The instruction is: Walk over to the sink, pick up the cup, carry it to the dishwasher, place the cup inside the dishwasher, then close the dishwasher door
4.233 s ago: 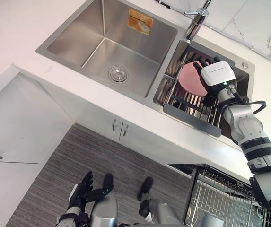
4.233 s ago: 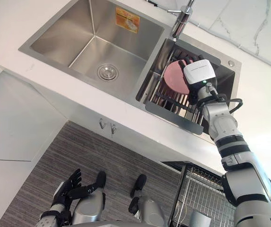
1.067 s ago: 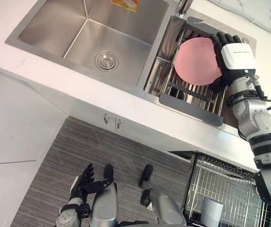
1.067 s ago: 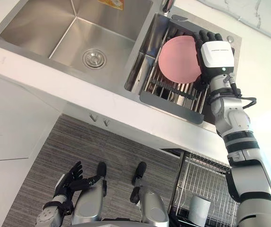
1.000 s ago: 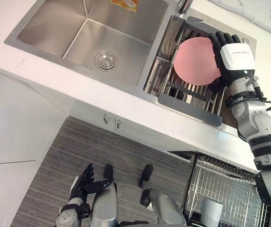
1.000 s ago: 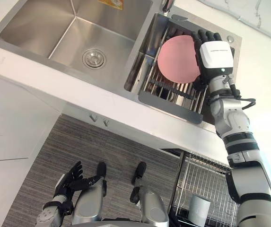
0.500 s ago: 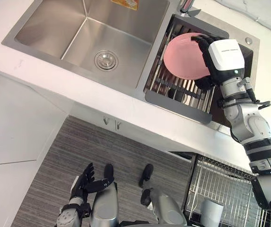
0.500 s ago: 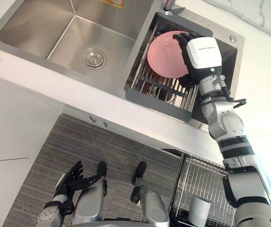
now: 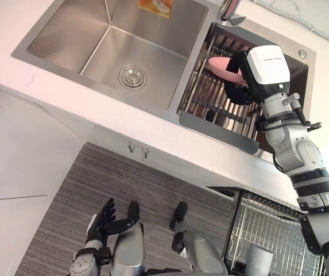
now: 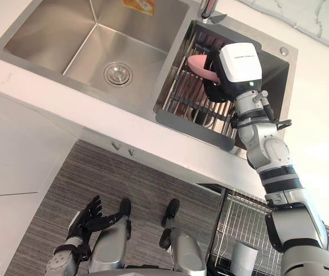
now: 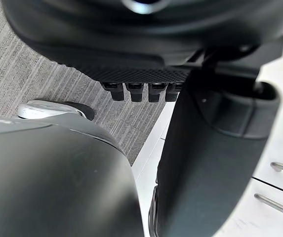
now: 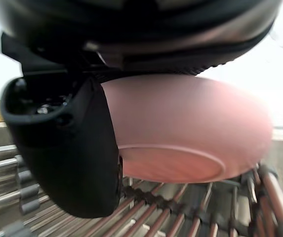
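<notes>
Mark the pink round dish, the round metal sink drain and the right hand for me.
pink round dish [image 12: 181, 133], right wrist view, its underside.
round metal sink drain [image 9: 132, 76], left eye view, its centre.
right hand [image 10: 240, 62], right eye view, its white back.

Above the left basin [image 9: 118, 46], open room; smooth steel walls down to the drain [image 9: 132, 76]. In the right basin [image 9: 296, 72], a wire rack [image 9: 210, 100] across the bottom, rods close beneath the pink bowl [image 9: 219, 63] clasped in the right hand [image 9: 264, 69]. Just behind, at the far rim, the faucet [image 9: 228, 8]. To the left, the steel divider [image 9: 194, 69] between the basins. Toward the robot, a white counter [image 9: 112, 112] strip, then open floor [image 9: 170, 190], with the left hand [image 9: 98, 221] low over it, fingers spread. At lower right, the dishwasher rack [image 9: 279, 230], open on top, a pale cup [image 9: 258, 260] standing at its near end.
</notes>
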